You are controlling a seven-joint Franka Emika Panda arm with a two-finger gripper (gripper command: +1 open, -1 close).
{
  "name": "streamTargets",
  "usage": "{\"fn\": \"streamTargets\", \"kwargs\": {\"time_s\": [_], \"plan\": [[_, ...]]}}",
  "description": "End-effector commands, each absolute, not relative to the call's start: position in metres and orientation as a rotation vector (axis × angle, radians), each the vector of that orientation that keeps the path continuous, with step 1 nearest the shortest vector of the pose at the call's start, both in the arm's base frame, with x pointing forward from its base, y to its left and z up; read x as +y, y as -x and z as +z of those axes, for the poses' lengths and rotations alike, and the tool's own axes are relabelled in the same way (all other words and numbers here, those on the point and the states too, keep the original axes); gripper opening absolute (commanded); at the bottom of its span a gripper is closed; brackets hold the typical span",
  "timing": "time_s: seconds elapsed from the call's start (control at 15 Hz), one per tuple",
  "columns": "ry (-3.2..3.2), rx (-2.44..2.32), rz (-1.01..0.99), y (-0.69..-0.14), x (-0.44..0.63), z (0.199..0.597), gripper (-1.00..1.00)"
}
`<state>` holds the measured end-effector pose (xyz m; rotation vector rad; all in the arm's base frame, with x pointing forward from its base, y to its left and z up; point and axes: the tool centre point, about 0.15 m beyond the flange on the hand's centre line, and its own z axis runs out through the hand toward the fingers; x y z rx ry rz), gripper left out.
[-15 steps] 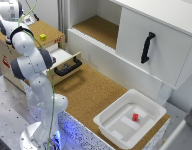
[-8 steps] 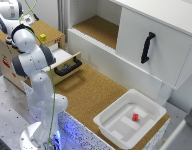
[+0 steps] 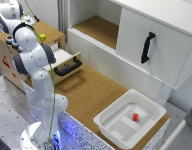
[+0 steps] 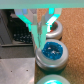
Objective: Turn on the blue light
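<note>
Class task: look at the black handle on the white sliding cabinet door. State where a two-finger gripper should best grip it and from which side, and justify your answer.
Grip the black handle at its mid-bar, approaching from the front of the white door. The bar runs roughly vertically and seems to stand off the panel, so the fingers would likely close across it horizontally.

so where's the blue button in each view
Exterior view: not visible; the arm hides the spot on the wooden box where the end effector works.
Wrist view: blue button sits mid-picture, just below the end effector fingertips, between two other buttons.
Shared landmark: the cork surface, also visible beside the buttons.
</note>
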<state>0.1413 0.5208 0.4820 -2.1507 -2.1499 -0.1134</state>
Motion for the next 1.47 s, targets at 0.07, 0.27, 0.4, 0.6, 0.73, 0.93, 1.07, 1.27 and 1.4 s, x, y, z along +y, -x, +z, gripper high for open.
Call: {"fn": "streamTargets", "kwargs": {"time_s": [0.07,0.27,0.4,0.6,0.73,0.93,1.07,1.27,1.4], "plan": [[2.278,-2.167,0.002,-0.163,0.545,0.449,-1.00],[2.283,-2.170,0.026,-0.163,0.543,0.439,-1.00],[2.284,-2.174,0.031,-0.161,0.540,0.438,-1.00],[2.279,-2.150,-0.012,-0.162,0.530,0.470,-1.00],[2.286,-2.118,-0.061,-0.165,0.520,0.502,-1.00],[2.293,-2.098,-0.129,-0.169,0.516,0.534,-1.00],[2.315,-2.079,-0.155,-0.173,0.515,0.543,-1.00],[2.332,-2.096,-0.154,-0.175,0.514,0.550,1.00],[2.302,-2.129,-0.155,-0.174,0.515,0.554,1.00]]}}
